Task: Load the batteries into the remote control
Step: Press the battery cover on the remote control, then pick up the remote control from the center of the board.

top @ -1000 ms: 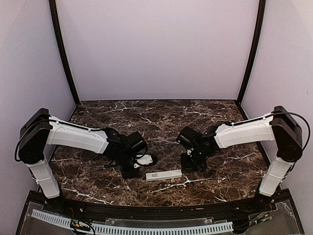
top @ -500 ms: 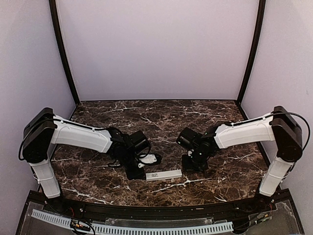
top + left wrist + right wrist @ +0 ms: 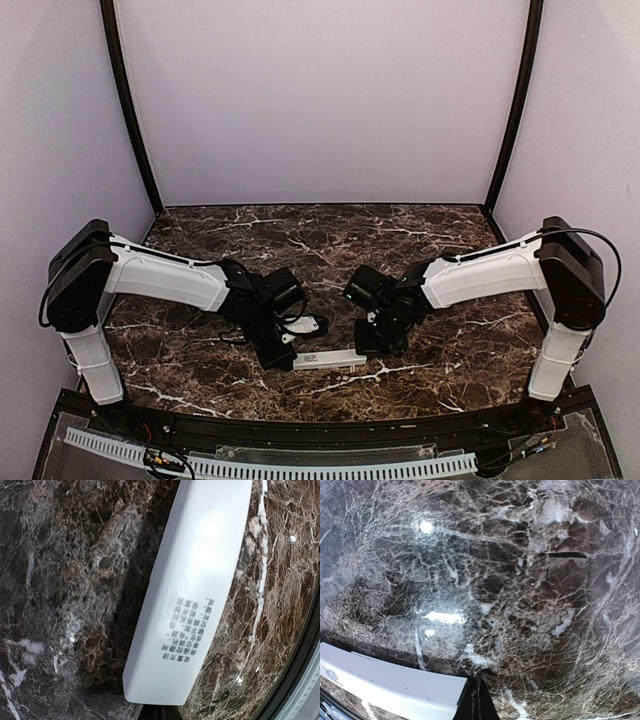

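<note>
The remote control (image 3: pixel 329 358) is a long white bar lying flat near the table's front edge, between my two grippers. In the left wrist view the remote control (image 3: pixel 192 590) shows printed text, and its near end sits right at my left gripper (image 3: pixel 159 712), whose jaws are shut and empty. In the right wrist view my right gripper (image 3: pixel 477 702) is shut and empty, and its tips touch the end of the remote control (image 3: pixel 390 685). From above, the left gripper (image 3: pixel 285 352) is at the bar's left end and the right gripper (image 3: pixel 368 345) at its right end. No batteries are in view.
The dark marble table (image 3: pixel 330 250) is walled at the back and sides. A black rim (image 3: pixel 330 425) runs along its front edge just beyond the remote, and also shows in the left wrist view (image 3: pixel 300 665).
The right arm has moved left and down to the remote's right end. The left gripper moved right to the left end. The remote has slid slightly left.
</note>
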### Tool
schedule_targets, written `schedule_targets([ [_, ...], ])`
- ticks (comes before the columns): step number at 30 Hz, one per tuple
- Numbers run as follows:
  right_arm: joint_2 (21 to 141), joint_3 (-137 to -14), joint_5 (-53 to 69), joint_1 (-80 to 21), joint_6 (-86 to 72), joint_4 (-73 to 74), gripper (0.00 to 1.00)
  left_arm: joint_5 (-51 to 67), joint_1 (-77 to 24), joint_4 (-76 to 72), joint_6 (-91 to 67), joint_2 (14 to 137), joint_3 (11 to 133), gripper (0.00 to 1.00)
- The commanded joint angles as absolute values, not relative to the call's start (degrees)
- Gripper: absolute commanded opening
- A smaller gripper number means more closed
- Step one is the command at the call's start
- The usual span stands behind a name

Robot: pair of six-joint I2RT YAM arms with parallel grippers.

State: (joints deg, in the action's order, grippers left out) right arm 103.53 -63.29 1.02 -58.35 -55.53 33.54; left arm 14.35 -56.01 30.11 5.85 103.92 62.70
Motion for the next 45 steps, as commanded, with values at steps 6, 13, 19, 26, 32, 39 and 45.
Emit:
schedule_targets([
  [6, 97.5, -58.5, -2.2, -56.4, -56.8, 35.2, 0.0, 11.4, -54.4, 29.5, 5.9, 100.4, 61.5, 0.0],
  [13, 98.5, -58.6, -2.8, -56.3, -56.4, 37.0, 0.0, 9.0, -53.2, 32.7, 4.7, 99.6, 61.7, 0.0],
  [19, 104.4, -65.6, -0.3, -59.5, -55.8, 34.5, 0.0, 7.9, -51.6, 33.1, 4.1, 98.8, 60.5, 0.0],
  [26, 105.2, -67.1, -2.2, -59.6, -55.2, 38.2, 0.0, 6.1, -50.4, 33.3, 4.8, 97.1, 59.2, 0.0],
  [32, 98.3, -64.9, -7.7, -57.2, -50.2, 42.2, 0.0, 1.4, -47.2, 33.2, 3.6, 94.0, 59.2, 0.0],
  [39, 95.5, -74.7, -8.3, -60.1, -21.9, 40.3, 0.71, -8.4, -44.2, 27.4, 0.8, 86.3, 57.4, 0.3],
  [45, 104.5, -85.0, -0.6, -68.0, 4.1, 37.1, 0.98, -15.3, -41.6, 21.3, -2.3, 76.7, 54.6, 0.66],
])
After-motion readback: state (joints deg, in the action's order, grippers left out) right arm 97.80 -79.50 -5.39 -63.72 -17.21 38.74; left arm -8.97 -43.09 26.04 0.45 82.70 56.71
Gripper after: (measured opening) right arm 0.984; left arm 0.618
